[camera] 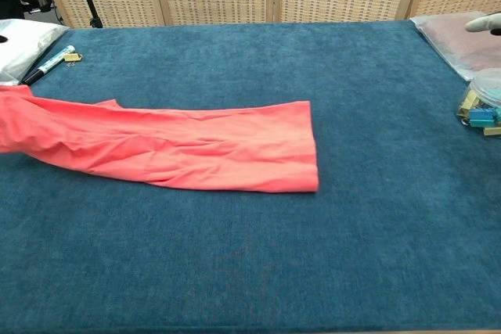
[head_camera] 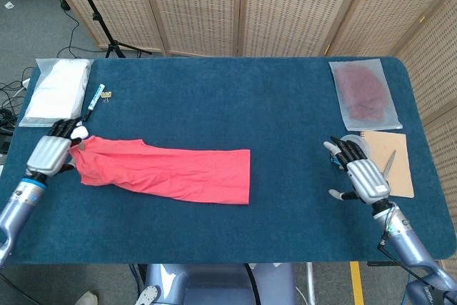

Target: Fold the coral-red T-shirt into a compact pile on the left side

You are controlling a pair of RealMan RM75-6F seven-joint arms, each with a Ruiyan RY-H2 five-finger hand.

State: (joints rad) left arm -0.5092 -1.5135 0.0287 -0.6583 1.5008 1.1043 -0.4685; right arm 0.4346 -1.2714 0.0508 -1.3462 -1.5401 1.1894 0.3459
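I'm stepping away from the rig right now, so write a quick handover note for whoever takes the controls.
Left hand: grips the left end of the coral-red T-shirt at the table's left edge.
Right hand: fingers apart, holding nothing, at the right beside the notebook.
Shirt: a long narrow band lying flat mostly across the left half.
Done: folded lengthwise and lying at the left.
Left: fold the free right end over toward the left into a compact pile.
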